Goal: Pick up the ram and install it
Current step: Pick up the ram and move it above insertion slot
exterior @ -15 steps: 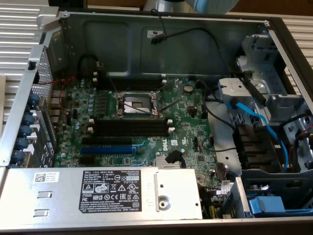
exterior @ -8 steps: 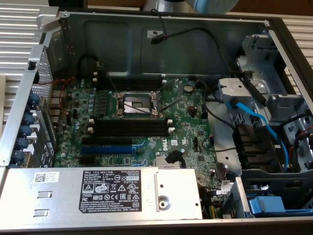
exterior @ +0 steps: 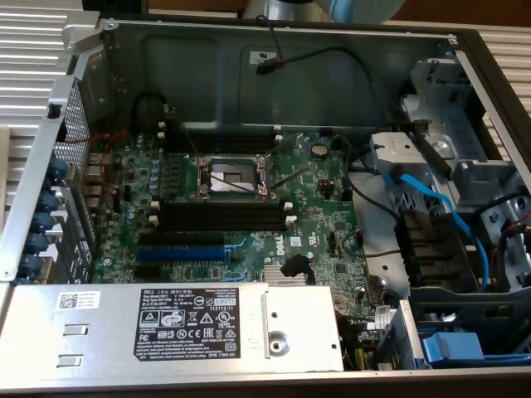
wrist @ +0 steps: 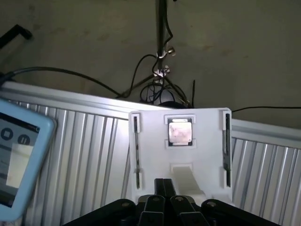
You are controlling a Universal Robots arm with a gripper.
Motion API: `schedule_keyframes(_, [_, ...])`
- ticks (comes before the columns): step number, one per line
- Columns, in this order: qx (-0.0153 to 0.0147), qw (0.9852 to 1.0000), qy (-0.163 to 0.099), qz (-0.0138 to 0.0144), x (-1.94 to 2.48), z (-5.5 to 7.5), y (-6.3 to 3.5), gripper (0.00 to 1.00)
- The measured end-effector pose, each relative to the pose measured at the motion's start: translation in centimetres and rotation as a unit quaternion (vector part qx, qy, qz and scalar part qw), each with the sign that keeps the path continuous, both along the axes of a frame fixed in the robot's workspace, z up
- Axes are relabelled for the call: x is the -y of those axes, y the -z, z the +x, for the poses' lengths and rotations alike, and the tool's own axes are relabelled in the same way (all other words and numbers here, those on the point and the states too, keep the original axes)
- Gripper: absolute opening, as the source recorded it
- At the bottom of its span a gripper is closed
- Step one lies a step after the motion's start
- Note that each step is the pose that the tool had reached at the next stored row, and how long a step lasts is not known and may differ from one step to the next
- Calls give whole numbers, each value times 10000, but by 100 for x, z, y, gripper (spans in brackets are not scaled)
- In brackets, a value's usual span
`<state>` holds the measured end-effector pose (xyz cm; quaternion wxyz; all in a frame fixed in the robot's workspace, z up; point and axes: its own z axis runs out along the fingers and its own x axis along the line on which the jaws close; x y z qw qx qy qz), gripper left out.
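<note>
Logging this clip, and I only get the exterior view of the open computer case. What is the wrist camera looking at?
Observer: A white holder resting on a ribbed metal surface.
Operator: Are the fingers gripping anything?
Observer: No. The fingers are shut with nothing between them, in front of the holder.
Operator: What does the holder carry?
Observer: A square processor chip sits in its middle. The thin dark strips along both sides are too edge-on to identify.
</note>
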<state>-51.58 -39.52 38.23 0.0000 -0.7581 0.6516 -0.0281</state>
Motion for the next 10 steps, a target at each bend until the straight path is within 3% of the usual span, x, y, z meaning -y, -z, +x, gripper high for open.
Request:
schedule_keyframes(3, [18,10000,-57,20,45,-8,31,10])
schedule_keyframes(10, [60,9997,-169,156,139,-16,88,10])
